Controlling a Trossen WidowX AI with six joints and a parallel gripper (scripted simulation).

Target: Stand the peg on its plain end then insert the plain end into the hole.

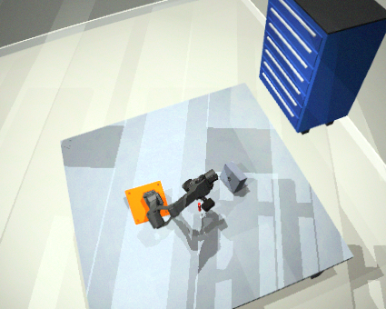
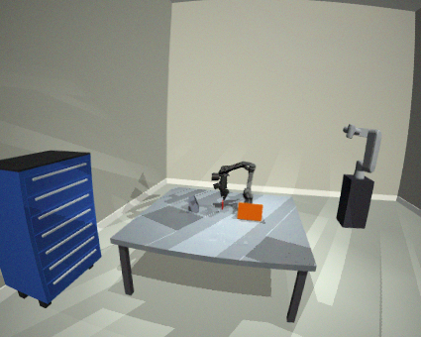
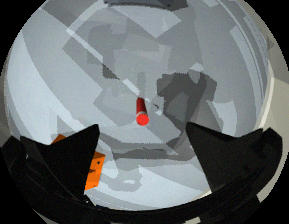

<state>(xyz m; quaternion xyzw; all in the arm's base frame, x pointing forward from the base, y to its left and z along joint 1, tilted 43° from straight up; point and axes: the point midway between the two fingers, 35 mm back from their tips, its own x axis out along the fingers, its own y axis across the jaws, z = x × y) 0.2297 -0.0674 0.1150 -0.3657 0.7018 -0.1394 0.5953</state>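
The red peg [image 1: 199, 206] [image 2: 222, 205] [image 3: 141, 106] stands upright on the table. Its upper end faces the wrist camera, and a thin pale band shows just below that end. My gripper [image 2: 224, 198] [image 3: 143, 128] is open and empty. It points down above the peg, with the peg's top showing between the two fingers' lines in the wrist view, slightly beyond the tips. The grey sloped panel [image 1: 227, 174] [image 2: 193, 203] stands beyond the peg from the robot's base, its dark hole [image 1: 229, 179] empty. Only a strip of the panel shows at the wrist view's top edge.
The orange base plate [image 1: 134, 206] [image 2: 250, 212] [image 3: 97, 172] lies under the arm's base. The grey table [image 1: 101, 254] [image 2: 204, 243] carries everything. A blue drawer cabinet [image 1: 337, 68] [image 2: 41, 223] stands off the table, and another arm on a dark pedestal [image 2: 355, 200] stands away in the room.
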